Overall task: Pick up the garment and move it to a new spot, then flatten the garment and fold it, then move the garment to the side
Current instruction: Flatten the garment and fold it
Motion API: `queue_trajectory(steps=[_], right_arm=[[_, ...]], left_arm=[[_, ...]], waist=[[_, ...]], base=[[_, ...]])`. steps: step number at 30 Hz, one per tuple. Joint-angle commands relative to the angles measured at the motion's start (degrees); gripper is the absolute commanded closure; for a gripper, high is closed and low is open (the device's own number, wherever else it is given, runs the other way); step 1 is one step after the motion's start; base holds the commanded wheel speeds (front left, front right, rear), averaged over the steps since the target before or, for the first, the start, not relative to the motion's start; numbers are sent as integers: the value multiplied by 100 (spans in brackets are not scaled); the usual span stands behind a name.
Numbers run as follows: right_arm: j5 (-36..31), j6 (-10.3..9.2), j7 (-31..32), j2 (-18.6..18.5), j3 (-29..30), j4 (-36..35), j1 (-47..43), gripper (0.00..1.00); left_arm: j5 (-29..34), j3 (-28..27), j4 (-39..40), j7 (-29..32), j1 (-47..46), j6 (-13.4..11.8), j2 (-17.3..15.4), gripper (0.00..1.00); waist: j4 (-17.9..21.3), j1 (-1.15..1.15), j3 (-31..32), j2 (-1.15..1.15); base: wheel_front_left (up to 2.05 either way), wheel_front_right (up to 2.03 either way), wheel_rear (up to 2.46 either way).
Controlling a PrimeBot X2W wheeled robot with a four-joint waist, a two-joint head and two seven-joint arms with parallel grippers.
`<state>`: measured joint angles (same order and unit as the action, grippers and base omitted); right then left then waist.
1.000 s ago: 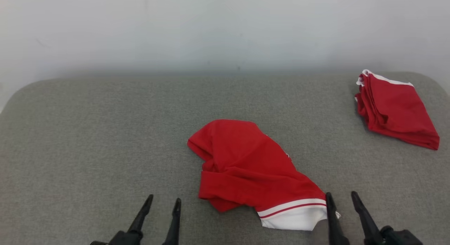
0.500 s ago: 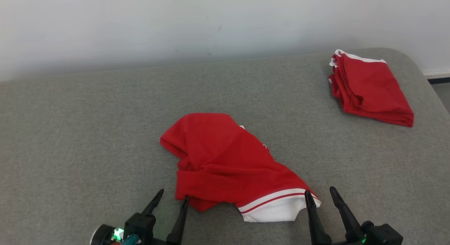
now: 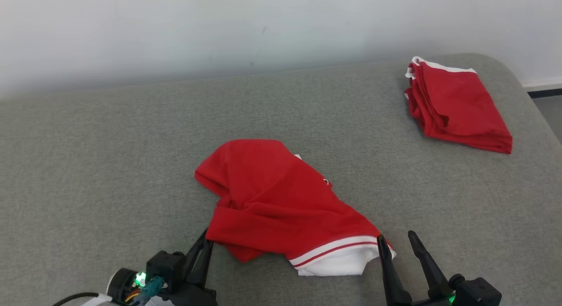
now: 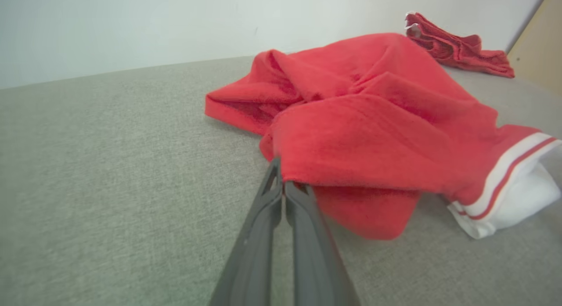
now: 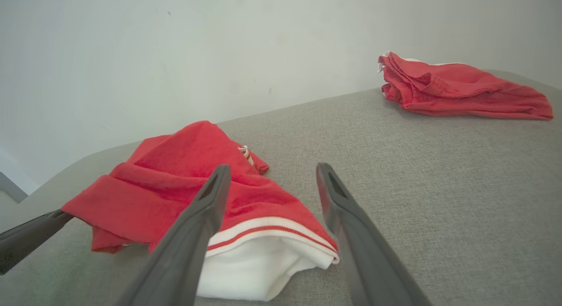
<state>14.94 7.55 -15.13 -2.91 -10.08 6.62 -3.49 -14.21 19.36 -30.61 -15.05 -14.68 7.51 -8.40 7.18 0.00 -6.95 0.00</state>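
As we look down on the grey padded surface (image 3: 109, 165), our left gripper (image 3: 205, 245) sits nearest us at the lower left. Its two dark fingers are pressed together, pinching the near-left fold of the garment (image 3: 272, 200). In the left wrist view the left gripper (image 4: 281, 183) has its tips meeting right at the edge of that red fold, with the cloth draped over them. That arm reaches low and nearly flat along the surface, slanting forward and inward toward the cloth.

Our right gripper (image 3: 396, 236) is at the lower right with its fingers spread apart, holding nothing. They point forward and slightly down. The inner finger lies just beside the garment's white band (image 3: 338, 263); we cannot tell whether they touch.

The garment is a crumpled red heap in the middle of the surface. Its long axis runs diagonally: the white, red-striped band points near-right toward our right gripper, and the rounded red end points far-left.

Farther off, well apart at the far right corner, lies a folded red garment (image 3: 456, 108) with white trim. Behind it all stands a pale wall (image 3: 219, 25).
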Motion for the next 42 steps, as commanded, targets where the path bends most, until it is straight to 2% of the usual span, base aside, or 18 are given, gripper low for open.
queue_trajectory(steps=[1, 5, 11, 15, 18, 23, 30, 31, 32, 33, 34, 35, 36, 37, 42], right_arm=[[90, -11, 1, 3, 15, -18, -19, 0], [119, -11, 1, 3, -12, -13, -46, 0], [155, -11, 1, 2, -19, 29, -130, 0], [120, -11, 1, 2, -20, 54, -114, 0], [96, -11, 1, 2, 21, 70, -87, 0], [63, -11, 1, 2, 78, 116, -114, 0], [46, -11, 1, 3, 140, 164, -111, 0], [49, -11, 1, 3, 151, 166, -117, 0], [57, -11, 1, 3, 156, 167, -124, 0], [67, -11, 1, 3, 165, 175, -132, 0], [74, -11, 1, 3, 160, 185, -138, 0], [83, -11, 1, 3, 167, 189, -143, 0], [89, -11, 1, 3, 153, 195, -147, 0], [91, -11, 1, 3, 154, 199, -152, 0], [118, -11, 1, 3, 150, 217, -171, 0]], left_arm=[[-28, -36, 155, -17, -38, -8, -56, 100], [78, -140, 570, -17, 73, -10, -129, 100], [483, -322, 1524, -17, 528, -20, -409, 100], [629, -396, 1804, -17, 934, -84, -474, 100], [640, -361, 1876, -17, 1287, -101, -370, 100], [554, -112, 1508, -16, 1700, -61, -114, 100], [436, 269, 965, -17, 1661, -9, 156, 100], [424, 259, 942, -17, 1646, -5, 159, 91], [410, 212, 953, -17, 1637, -4, 150, 66], [403, 148, 973, -17, 1627, -3, 134, 69], [401, 75, 999, -17, 1625, -10, 111, 68], [392, -24, 1042, -17, 1622, -51, 105, 58], [389, -118, 1069, -17, 1638, -83, 91, 6], [387, -200, 1102, -17, 1658, -91, 81, 0], [311, -619, 1412, -17, 1879, -80, 79, 0]], waist=[[-168, 0, 48, 0], [-369, 0, 102, 0], [-828, 0, 262, 0], [-969, 0, 277, 0], [-1022, 0, 245, 0], [-1054, 0, 221, 0], [-1161, 0, 224, 0], [-1188, 0, 229, 0], [-1217, 0, 233, 0], [-1248, 0, 237, 0], [-1275, 0, 241, 0], [-1308, 0, 247, 0], [-1328, 0, 253, 0], [-1351, 0, 256, 0], [-1417, 0, 271, 0]], base=[[0, 0, 0], [0, 0, 0], [0, 0, 0], [0, 0, 0], [0, 0, 0], [0, 0, 0], [0, 0, 0], [0, 0, 0], [0, 0, 0], [0, 0, 0], [0, 0, 0], [0, 0, 0], [0, 0, 0], [0, 0, 0], [0, 0, 0]])
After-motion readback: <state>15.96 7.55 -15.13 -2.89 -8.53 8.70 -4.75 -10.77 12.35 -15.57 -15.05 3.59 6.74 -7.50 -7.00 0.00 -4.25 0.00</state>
